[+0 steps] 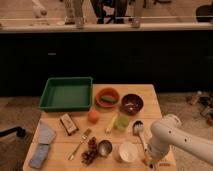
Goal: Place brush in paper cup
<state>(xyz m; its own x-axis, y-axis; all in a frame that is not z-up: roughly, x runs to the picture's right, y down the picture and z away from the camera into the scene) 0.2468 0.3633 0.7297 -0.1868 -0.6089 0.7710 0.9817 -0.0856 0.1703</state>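
Observation:
The brush lies on the wooden table, its round head toward the dark bowl and its pale handle running down to the front right edge. My gripper is at the lower end of that handle and shut on it, under the white arm. Just left of the handle, the white paper cup stands upright and apart from the brush.
A shiny metal cup, grapes and a fork lie left of the paper cup. Behind are a yellow-green cup, dark bowl, orange bowl, orange and green tray. Blue cloth at left.

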